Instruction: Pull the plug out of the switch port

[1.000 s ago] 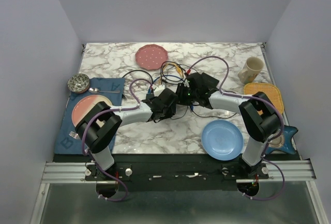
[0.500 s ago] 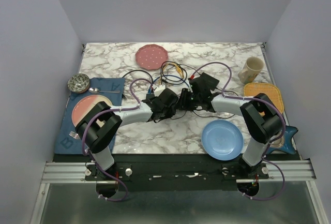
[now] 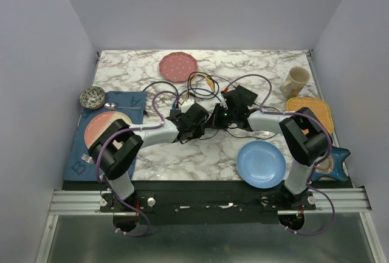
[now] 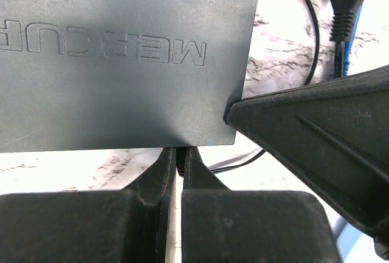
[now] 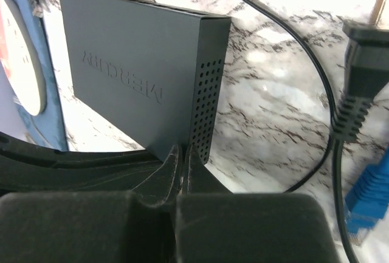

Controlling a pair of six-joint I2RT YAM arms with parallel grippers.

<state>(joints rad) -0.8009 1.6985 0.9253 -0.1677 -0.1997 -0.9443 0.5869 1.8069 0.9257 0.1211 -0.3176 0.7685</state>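
Marble table (image 3: 182, 160), switch (image 5: 140, 75) hemmed by black cable (image 5: 316, 81), power plug (image 5: 361, 62), blue connector (image 5: 368, 205).

The switch (image 4: 121, 62) casing is seen as smooth matt dark plastic, with embossed lettering and a perforated end face. The desk (image 3: 182, 157) is finished in a glossy marble pattern, and the blue plate (image 3: 261, 164) is glossy too. The left end effector (image 4: 180, 153) and right end effector (image 5: 182, 157) are moulded in finely grained matt black plastic.
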